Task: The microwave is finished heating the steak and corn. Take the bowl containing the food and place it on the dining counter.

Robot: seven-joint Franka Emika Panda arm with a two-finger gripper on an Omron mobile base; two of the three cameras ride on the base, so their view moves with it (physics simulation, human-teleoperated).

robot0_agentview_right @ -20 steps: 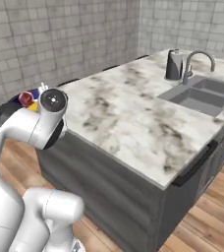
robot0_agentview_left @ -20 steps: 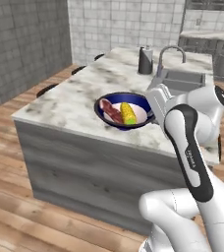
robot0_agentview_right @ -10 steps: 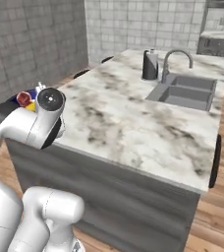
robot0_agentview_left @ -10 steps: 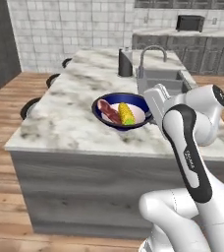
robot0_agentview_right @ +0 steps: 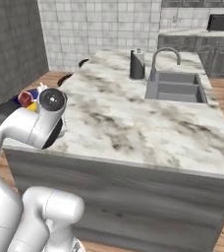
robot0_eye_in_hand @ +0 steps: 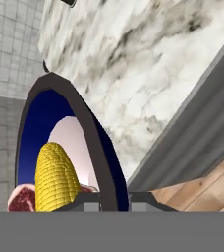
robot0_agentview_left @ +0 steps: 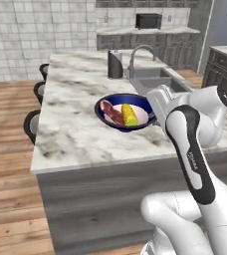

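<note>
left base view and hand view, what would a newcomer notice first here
The round dark blue bowl with a white inside, held by its rim over the white-and-grey veined marble island top, carrying a yellow corn cob beside a reddish-brown steak. The gripper has its fingers shut on that rim.

Dark blue bowl [robot0_agentview_left: 124,112] with a white inside, held above the white-and-grey veined marble island counter [robot0_agentview_left: 75,129]

A reddish-brown steak [robot0_agentview_left: 110,112] and a yellow corn cob [robot0_agentview_left: 129,115] lie side by side inside; the white arm's gripper [robot0_agentview_left: 155,102] clamps its right rim.
</note>
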